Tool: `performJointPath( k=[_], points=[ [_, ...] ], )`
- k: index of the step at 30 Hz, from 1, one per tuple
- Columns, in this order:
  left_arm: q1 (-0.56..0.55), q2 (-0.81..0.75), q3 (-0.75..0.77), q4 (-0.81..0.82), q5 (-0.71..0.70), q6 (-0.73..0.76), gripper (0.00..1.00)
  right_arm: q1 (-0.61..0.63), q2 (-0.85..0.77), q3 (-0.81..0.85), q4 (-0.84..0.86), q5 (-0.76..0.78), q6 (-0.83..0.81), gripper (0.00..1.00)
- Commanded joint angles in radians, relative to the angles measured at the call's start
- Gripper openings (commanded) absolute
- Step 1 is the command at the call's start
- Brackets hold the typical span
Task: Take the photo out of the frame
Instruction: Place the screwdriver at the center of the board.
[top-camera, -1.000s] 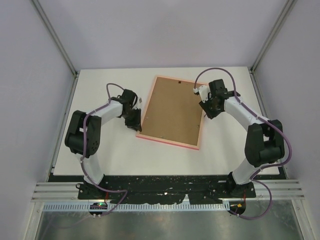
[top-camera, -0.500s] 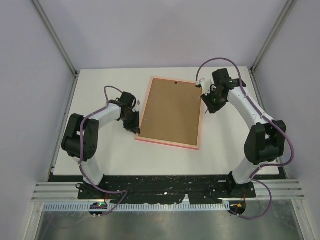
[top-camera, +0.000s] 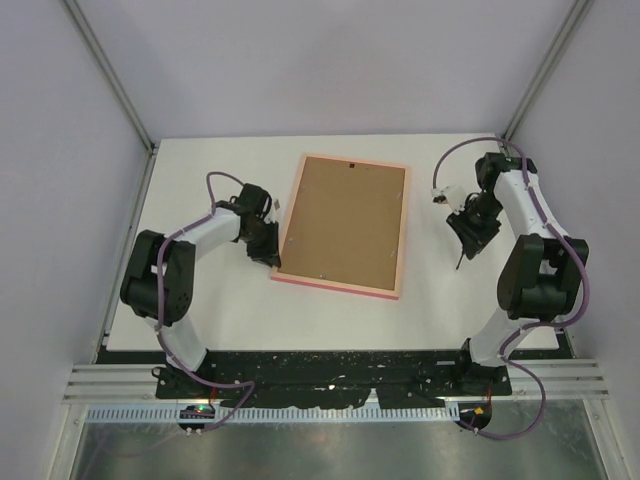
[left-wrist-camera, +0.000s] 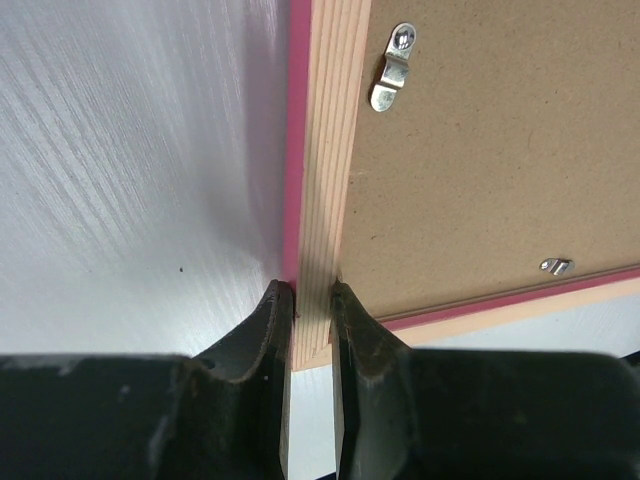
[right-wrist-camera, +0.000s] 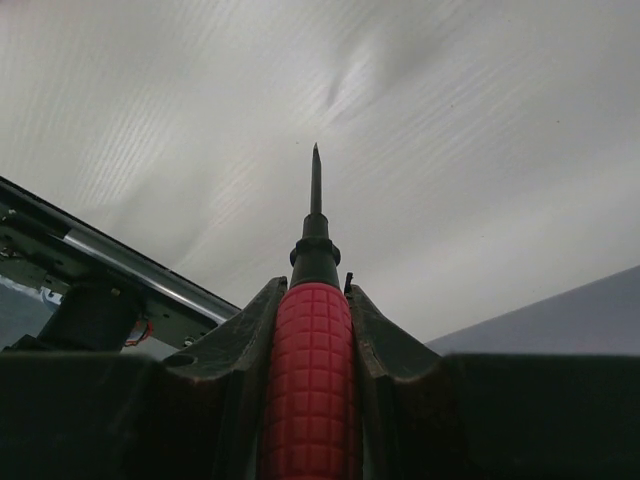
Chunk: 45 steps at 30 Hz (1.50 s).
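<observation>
The frame (top-camera: 403, 225) lies face down in the middle of the surface (top-camera: 220, 300), with the backing board (top-camera: 345, 220) uppermost inside it. The left fingers (left-wrist-camera: 262, 335) straddle its left rail at the near corner. Well off to its right, the right fingers (right-wrist-camera: 245, 335) flank a screwdriver (right-wrist-camera: 312, 340).

We've got a brown backing board (top-camera: 343, 222) with small metal clips (left-wrist-camera: 392, 82), white table (top-camera: 200, 310) underneath — plus a screwdriver (right-wrist-camera: 311, 370), red grip, thin dark shaft.

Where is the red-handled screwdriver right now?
Top view: the screwdriver, clamped in the right gripper, hangs over the table's right side, apart from the frame.
</observation>
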Motion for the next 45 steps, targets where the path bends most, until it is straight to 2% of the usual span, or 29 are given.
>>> performJointPath(
  k=[1, 10, 15, 21, 25, 33, 39, 45],
  points=[
    [0.010, -0.070, 0.007, 0.061, 0.048, -0.018, 0.00, -0.054, 0.089, 0.044, -0.202, 0.037, -0.076, 0.08],
    [0.023, -0.079, 0.003, 0.063, 0.049, -0.018, 0.00, -0.077, 0.293, 0.153, -0.202, 0.010, -0.052, 0.08],
    [0.024, -0.063, 0.007, 0.061, 0.054, -0.021, 0.00, -0.082, 0.396, 0.308, -0.171, -0.064, 0.037, 0.14],
    [0.023, -0.053, 0.009, 0.061, 0.058, -0.021, 0.00, -0.082, 0.464, 0.371, -0.097, -0.122, 0.118, 0.16],
    [0.024, -0.047, 0.010, 0.061, 0.061, -0.024, 0.00, -0.080, 0.459, 0.348, 0.013, -0.106, 0.183, 0.15],
    [0.024, -0.043, 0.010, 0.065, 0.057, -0.026, 0.00, -0.079, 0.415, 0.239, 0.336, -0.060, 0.391, 0.15],
    [0.024, -0.043, 0.010, 0.065, 0.055, -0.024, 0.00, -0.071, 0.381, 0.155, 0.459, -0.052, 0.451, 0.15],
    [0.024, -0.040, 0.010, 0.066, 0.057, -0.027, 0.00, -0.071, 0.341, 0.081, 0.538, -0.047, 0.522, 0.26]
  ],
)
